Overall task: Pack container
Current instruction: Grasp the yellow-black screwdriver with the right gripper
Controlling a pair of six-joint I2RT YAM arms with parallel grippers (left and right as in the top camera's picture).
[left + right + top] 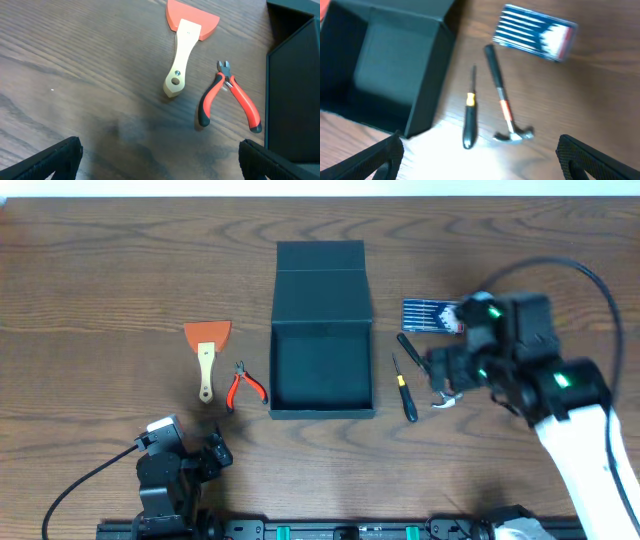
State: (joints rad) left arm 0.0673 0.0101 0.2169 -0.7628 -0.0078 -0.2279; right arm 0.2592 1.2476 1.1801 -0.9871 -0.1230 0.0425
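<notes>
The container point(274, 370), a matte black square box, stands open mid-table with its flap lid point(320, 265) folded back and nothing visible inside. Left of it lie an orange scraper point(207, 350) and red-handled pliers point(243, 385). Right of it lie a black screwdriver point(407, 400) and a small hammer point(410, 348). My left gripper point(215, 452) is open low over bare wood, short of the scraper point(182, 55) and pliers point(232, 97). My right gripper point(480, 157) is open above the hammer point(502, 102) and screwdriver point(469, 120), holding nothing.
A flat dark-blue packet point(432, 314) with a red edge lies behind the hammer, also seen in the right wrist view as the packet point(536, 32). The container wall point(295, 85) rises at the right of the left wrist view.
</notes>
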